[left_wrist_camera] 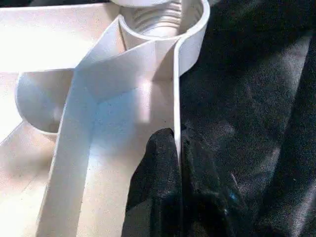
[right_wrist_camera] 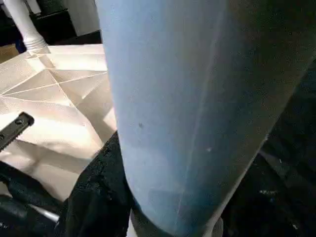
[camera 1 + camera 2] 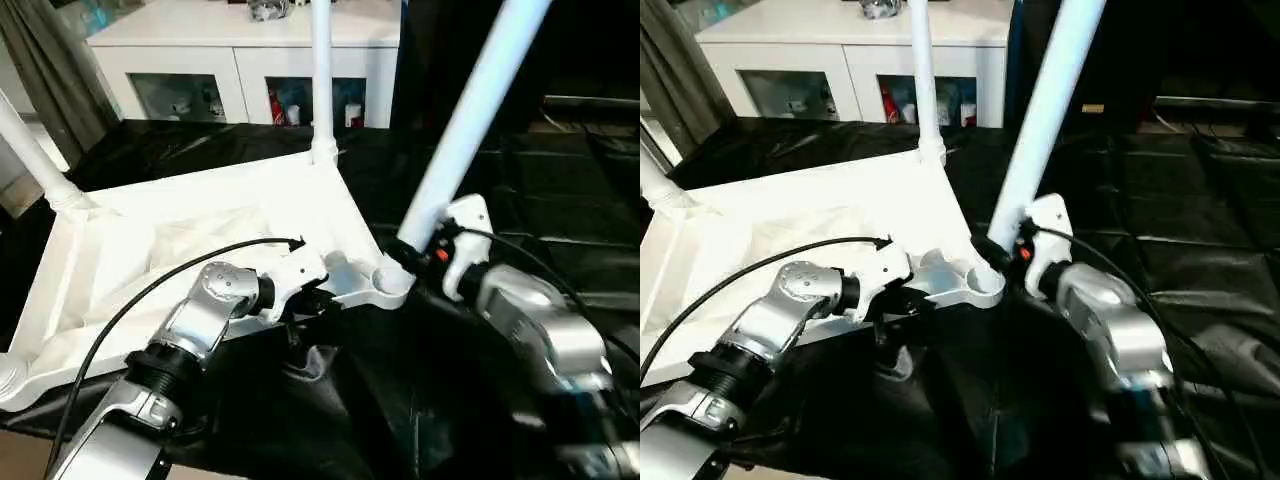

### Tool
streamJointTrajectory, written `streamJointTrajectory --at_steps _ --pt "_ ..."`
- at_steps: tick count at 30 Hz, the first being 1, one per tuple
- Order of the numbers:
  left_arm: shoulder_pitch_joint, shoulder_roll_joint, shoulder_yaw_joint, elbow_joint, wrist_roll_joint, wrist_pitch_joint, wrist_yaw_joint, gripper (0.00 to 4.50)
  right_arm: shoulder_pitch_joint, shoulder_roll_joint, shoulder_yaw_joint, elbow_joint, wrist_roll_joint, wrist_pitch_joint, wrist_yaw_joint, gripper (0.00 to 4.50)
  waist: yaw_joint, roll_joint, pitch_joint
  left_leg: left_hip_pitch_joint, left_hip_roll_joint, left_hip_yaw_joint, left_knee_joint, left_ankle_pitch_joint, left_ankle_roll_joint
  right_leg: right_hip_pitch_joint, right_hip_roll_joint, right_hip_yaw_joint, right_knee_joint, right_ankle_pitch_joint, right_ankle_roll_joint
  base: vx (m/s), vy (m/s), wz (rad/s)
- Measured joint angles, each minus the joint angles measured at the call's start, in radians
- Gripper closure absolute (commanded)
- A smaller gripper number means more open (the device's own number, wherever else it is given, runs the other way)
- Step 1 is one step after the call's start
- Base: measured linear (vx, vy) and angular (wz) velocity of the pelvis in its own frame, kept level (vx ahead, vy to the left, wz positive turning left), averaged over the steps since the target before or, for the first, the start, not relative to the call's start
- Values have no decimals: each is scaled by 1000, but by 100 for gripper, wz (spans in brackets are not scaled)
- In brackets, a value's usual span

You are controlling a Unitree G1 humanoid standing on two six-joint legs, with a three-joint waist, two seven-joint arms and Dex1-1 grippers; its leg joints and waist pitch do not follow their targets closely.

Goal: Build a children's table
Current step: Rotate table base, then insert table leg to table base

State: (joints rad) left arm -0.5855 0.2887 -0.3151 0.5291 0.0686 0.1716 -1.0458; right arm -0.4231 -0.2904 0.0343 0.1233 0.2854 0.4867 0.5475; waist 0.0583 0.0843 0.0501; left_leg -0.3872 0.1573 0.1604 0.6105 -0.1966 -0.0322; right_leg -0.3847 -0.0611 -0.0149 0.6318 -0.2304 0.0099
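Note:
The white tabletop (image 3: 200, 230) lies underside up on a black cloth. One leg (image 3: 322, 80) stands in its far corner socket, and another leg (image 3: 30, 150) rises from the left corner. My left gripper (image 1: 177, 136) is shut on the tabletop's thin rim wall (image 1: 176, 89), one black finger on each side, just short of the near right corner socket (image 3: 385, 283). A third leg (image 3: 470, 120) leans up and to the right with its lower end at that socket's mouth. Down at this leg's base my right gripper (image 3: 415, 250) is shut on it; a black finger (image 2: 98, 187) presses its side.
A white cabinet (image 3: 250, 40) with glass-fronted shelves stands behind the work. Black cloth (image 3: 520, 180) covers the surface all around the tabletop. A black cable (image 3: 150, 290) arcs over my left forearm.

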Motion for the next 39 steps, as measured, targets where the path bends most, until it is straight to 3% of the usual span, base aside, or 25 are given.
streamJointTrajectory --at_steps 5,8,15,24,25,28,29,39 --pt "-27 4 3 73 -1 -60 -11 450 -17 4 7 42 -10 -31 9 260 1 0 0 1 1 1 0 1 0 0 0 0 0 0 0 0 0 0" --pt "-42 0 21 115 -12 -82 -5 393 -17 4 15 48 -14 -31 28 260 -1 0 0 1 4 7 0 1 0 0 0 0 0 1 0 0 0 0" --pt "-55 -2 29 151 -29 -101 -13 377 -17 2 31 46 -16 -31 53 260 2 -2 1 1 6 10 0 2 0 0 0 0 0 1 0 0 0 0" --pt "-77 5 24 203 -23 -133 -30 377 -35 12 40 76 -22 -43 68 260 -1 -2 0 1 7 10 0 2 0 0 0 0 0 1 0 0 0 0" --pt "-80 4 24 206 -23 -134 -31 407 -42 12 42 80 -23 -43 68 260 0 -2 0 1 7 10 0 2 0 0 0 0 0 1 0 0 0 0" --pt "-86 4 22 222 -23 -146 -44 419 -53 12 56 89 -34 -57 73 260 0 -3 0 1 7 11 0 2 0 0 0 0 0 1 0 0 0 0" --pt "-90 4 23 230 -25 -150 -44 443 -66 11 71 112 -51 -59 78 260 -2 -5 0 2 7 11 0 2 0 0 0 0 0 1 -1 0 0 0" --pt "-90 3 31 234 -30 -150 -53 450 -124 3 118 165 -89 -56 106 260 -3 -9 -2 3 8 12 -1 2 0 0 0 0 0 1 -1 0 0 0"
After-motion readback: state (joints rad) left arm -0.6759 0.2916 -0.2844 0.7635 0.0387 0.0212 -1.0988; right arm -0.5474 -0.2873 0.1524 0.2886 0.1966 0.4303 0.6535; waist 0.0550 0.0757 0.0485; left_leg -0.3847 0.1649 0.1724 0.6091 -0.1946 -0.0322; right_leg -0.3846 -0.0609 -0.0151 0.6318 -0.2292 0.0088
